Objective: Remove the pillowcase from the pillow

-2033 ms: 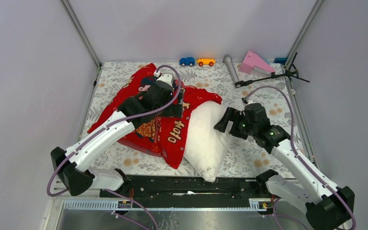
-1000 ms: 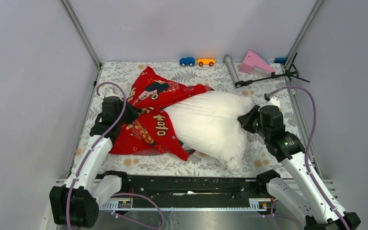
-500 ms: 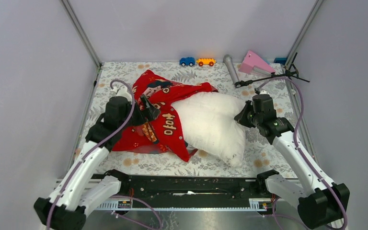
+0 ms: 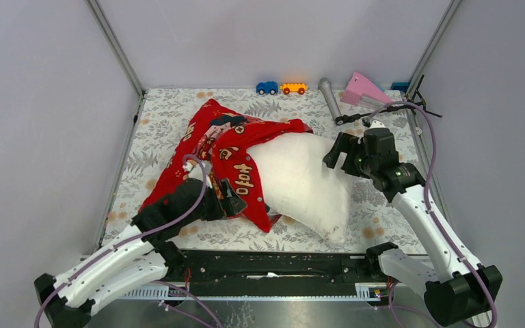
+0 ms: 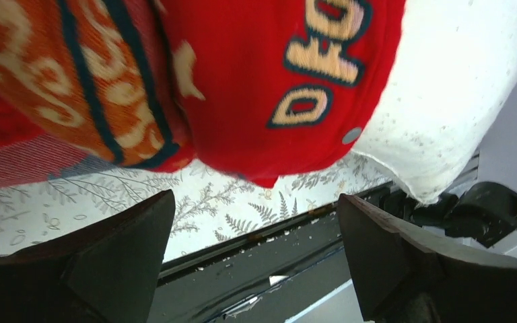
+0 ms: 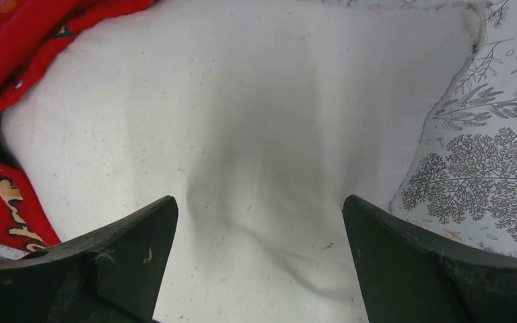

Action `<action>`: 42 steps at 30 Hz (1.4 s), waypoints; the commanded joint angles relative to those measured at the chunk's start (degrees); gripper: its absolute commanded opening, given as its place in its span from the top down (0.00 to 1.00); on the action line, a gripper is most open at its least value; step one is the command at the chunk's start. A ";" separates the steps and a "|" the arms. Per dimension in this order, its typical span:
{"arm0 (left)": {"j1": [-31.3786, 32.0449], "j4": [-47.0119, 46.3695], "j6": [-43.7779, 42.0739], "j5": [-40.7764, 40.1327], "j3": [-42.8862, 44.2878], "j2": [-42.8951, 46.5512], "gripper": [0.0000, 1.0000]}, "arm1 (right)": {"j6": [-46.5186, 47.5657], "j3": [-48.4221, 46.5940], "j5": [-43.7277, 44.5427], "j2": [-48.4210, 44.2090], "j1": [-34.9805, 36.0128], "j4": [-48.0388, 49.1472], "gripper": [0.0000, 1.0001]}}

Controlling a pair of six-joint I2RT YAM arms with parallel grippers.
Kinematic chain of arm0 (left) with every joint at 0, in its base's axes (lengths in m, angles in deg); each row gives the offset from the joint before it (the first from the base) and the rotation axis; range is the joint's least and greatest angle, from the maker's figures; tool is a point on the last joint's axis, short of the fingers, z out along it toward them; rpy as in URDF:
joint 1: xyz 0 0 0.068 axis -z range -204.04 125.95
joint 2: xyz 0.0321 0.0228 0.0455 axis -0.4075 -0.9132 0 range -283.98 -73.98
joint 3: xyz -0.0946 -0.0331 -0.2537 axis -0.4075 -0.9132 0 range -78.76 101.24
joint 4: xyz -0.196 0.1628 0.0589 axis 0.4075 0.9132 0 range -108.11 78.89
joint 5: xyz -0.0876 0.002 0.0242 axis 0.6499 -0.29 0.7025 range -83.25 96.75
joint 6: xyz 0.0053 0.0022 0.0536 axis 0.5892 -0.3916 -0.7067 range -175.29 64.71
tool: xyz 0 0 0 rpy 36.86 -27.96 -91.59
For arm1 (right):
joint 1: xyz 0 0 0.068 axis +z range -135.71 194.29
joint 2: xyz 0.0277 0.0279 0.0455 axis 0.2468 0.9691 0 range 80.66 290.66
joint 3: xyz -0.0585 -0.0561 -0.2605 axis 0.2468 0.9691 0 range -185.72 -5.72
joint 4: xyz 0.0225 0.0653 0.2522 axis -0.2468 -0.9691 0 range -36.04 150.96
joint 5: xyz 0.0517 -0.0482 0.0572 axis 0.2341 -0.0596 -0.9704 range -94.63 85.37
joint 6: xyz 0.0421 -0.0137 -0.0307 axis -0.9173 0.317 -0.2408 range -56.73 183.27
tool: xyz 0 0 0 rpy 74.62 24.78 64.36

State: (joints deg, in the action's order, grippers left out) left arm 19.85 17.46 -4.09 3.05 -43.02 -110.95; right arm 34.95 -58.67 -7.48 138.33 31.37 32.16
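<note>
Floral cloth (image 4: 171, 113): blue toy car (image 4: 267, 87) beside orange car (image 4: 293, 88), grey cylinder (image 4: 329, 98), pink wedge (image 4: 364, 89), black tripod (image 4: 388, 108) perhaps.

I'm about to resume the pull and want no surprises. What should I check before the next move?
1. Left gripper open and empty: ok.
2. Right gripper open above the pillow: ok.
3. Pillow free of the pillowcase: not ok, its left end is covered.
4. Pillowcase fabric between the left fingers: not ok, it lies past their tips.
5. Fabric snagged under the pillow: cannot tell.
</note>
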 commanded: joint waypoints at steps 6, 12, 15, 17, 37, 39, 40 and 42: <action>11.80 -15.07 5.22 -9.37 -2.48 -6.46 0.01 | 1.76 -0.46 -4.38 -7.22 0.17 -7.32 0.00; 13.34 -21.06 4.12 -10.99 -3.08 -14.21 0.01 | -2.26 5.40 -10.47 -11.84 3.24 -8.40 0.00; 13.34 -23.56 4.33 -12.16 -3.52 -17.98 0.01 | -4.18 10.06 -9.45 -13.36 6.24 -7.49 0.00; 13.23 -25.21 4.55 -13.24 -4.17 -19.38 0.01 | -4.88 13.21 -8.69 -13.92 6.99 -6.44 0.00; -2.37 -17.01 1.21 -22.78 -12.64 -8.39 0.96 | -5.01 7.45 4.84 -15.81 7.21 -5.51 1.00; -6.52 -15.97 -0.12 -21.87 -13.10 -6.71 0.99 | -4.62 3.36 10.29 -15.62 7.17 -7.26 1.00; -8.73 -15.51 -0.68 -21.21 -13.34 -5.77 1.00 | -4.52 1.36 12.92 -15.58 7.22 -7.81 1.00; -13.27 -15.17 -1.71 -19.81 -13.93 -3.94 1.00 | -4.55 -1.84 18.37 -15.77 7.18 -8.63 1.00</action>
State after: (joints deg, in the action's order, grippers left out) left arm 14.06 -1.05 -2.05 -12.82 -55.65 -118.16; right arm 28.48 -52.46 -6.74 123.58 38.98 26.92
